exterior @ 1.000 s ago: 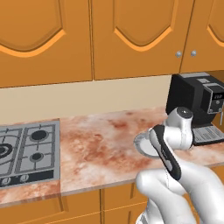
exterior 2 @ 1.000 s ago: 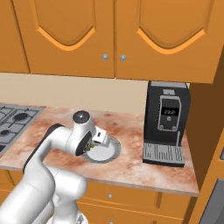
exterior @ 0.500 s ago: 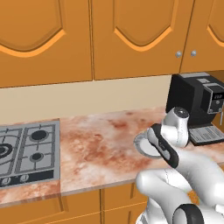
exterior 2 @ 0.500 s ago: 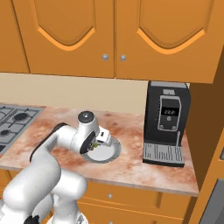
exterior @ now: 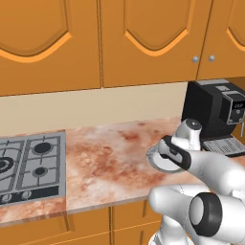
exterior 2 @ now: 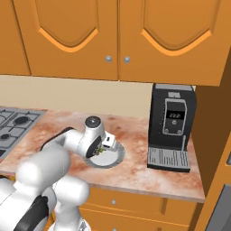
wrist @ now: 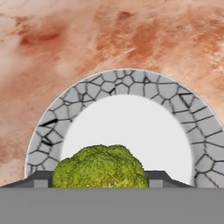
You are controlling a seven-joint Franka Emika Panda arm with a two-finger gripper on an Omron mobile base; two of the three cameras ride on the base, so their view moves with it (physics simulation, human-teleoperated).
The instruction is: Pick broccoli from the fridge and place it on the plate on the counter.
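Holding the broccoli [wrist: 100,167] between your jaws, you sit right above the plate [wrist: 175,94] on the bench [exterior: 110,158]. You're at the placing step; judging by this, lower a touch, part the jaws, and let it settle mid-plate.

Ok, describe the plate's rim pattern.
Grey cracked-stone mosaic rim around a plain white centre on the plate; clearest in the hand view.

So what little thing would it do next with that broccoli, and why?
Probably open the end effector and let go: the broccoli sits between its tips right over the white middle of the plate on the counter.
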